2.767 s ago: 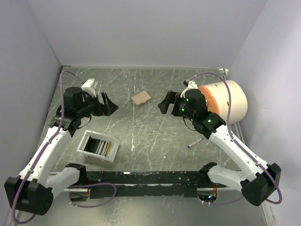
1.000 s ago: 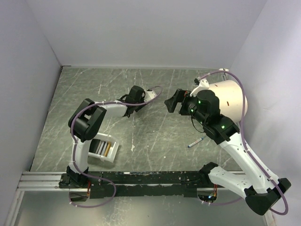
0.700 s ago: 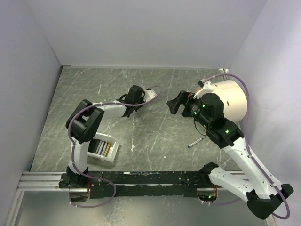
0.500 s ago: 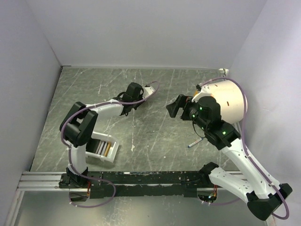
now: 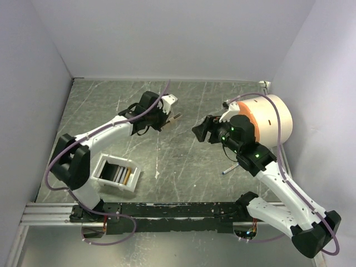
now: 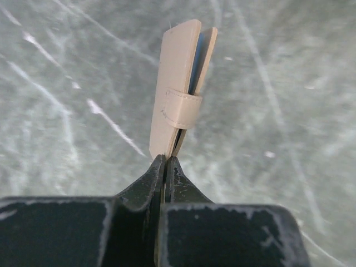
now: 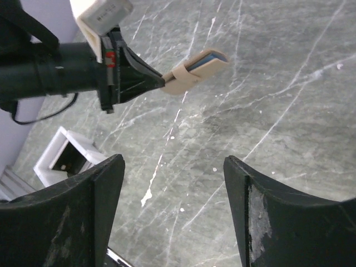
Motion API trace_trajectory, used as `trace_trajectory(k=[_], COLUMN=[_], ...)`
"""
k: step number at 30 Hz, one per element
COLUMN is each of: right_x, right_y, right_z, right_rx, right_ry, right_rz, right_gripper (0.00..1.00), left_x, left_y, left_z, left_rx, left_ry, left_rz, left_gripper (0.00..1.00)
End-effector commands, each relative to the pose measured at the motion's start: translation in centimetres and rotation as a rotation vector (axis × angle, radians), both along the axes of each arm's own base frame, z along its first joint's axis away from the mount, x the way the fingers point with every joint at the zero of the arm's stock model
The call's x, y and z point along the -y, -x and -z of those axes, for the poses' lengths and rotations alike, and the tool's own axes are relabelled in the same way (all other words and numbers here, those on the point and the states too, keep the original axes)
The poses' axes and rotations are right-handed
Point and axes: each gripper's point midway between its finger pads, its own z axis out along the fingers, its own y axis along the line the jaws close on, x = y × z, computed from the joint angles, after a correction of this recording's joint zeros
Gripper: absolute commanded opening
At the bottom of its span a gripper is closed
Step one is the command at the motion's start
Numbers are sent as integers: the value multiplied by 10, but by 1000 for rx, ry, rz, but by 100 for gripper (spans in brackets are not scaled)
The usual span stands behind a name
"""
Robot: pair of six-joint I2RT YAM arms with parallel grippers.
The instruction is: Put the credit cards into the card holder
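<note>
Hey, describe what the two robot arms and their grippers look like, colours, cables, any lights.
Both the left arm and right arm have white tubular links joined by chunky black joints, with a thin purple cable looping along each. Small green lights glow on the right arm. The left gripper and right gripper have matte black, scuffed fingers tapering to tips.

card holder (image 6: 177, 94): pockets unseen | tray (image 7: 49, 151): part hidden by right hand (image 7: 172, 162)

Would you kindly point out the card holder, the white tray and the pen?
card holder (image 6: 177, 72): left wrist view, its outer flap.
white tray (image 5: 111, 184): top external view, near rim.
pen (image 5: 230, 168): top external view, mid-barrel.
</note>
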Motion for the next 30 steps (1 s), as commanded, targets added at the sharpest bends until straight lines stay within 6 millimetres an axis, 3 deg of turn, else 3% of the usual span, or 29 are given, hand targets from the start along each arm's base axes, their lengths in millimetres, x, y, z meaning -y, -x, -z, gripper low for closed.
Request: trace_trajectory(k=[1,6,10,12,16,20,24,30], right_x=[-14,-17,-23,-32,-41,-52,-63,-75], right_y=[3,3,-1,2,3,19,38,58], right_z=[17,28,20,20,40,58,65,80], right_rx=[75,201,289,323,291,265,284,254], right_ry=[82,208,264,281,360,386,358,348], right_rz=[-153,-252,-317,-396,-507,-665,-764,-893], right_gripper=[70,69,74,78,83,84,96,87], left_x=[28,34,34,30,29,30,32,34], left_y=[64,118,146,154,168,174,181,188], left_z=[-21,-32,-31,-21,-9,-10,-17,-20], left_rx=[-280,-439,-511,-556,-625,-637,-629,-635], left_ry=[226,349,392,367,358,363,399,427], left_rz=[83,208,294,306,361,404,461,519], left_gripper=[7,7,7,7,7,7,7,7])
